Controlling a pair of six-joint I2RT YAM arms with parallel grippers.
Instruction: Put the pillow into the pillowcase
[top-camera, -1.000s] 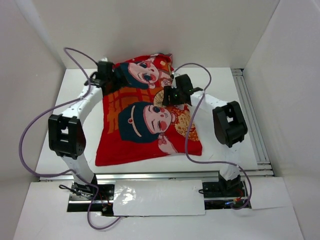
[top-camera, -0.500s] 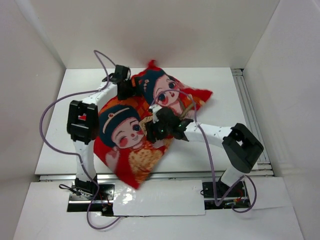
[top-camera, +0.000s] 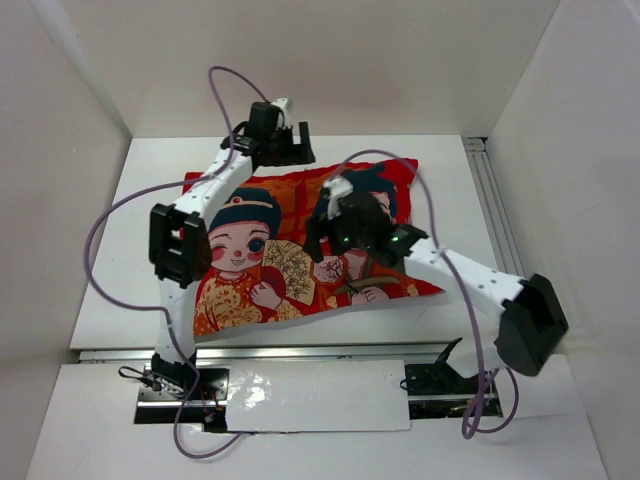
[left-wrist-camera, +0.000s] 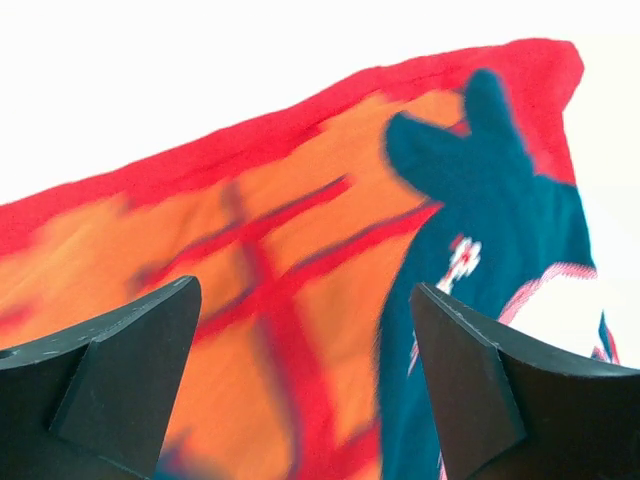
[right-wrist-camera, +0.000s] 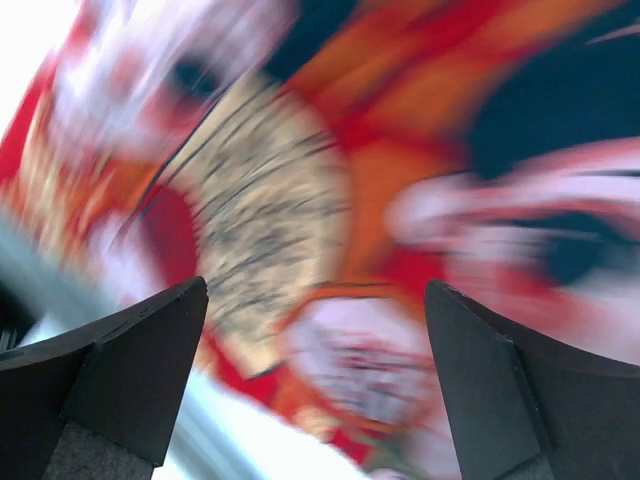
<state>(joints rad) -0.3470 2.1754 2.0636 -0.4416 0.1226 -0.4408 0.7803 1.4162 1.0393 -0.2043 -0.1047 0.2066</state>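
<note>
The red pillowcase (top-camera: 250, 265) lies flat and plump on the white table, with the two cartoon children and the fan facing up. The cream pillow is hidden from every view. My left gripper (top-camera: 288, 148) is open and empty above the case's far edge. The left wrist view shows the orange and red print (left-wrist-camera: 300, 240) below my open left gripper (left-wrist-camera: 302, 300). My right gripper (top-camera: 335, 235) is open and empty above the middle of the case. The blurred right wrist view shows the fan print (right-wrist-camera: 270, 210) under my open right gripper (right-wrist-camera: 317, 300).
White walls enclose the table (top-camera: 450, 180) on the left, back and right. A metal rail (top-camera: 500, 230) runs along the right side. Purple cables (top-camera: 110, 215) loop from both arms over the case and table.
The pillowcase has swung round from lying lengthwise to lying crosswise and flat. My left gripper has moved to the far edge. My right arm has swung over the middle.
</note>
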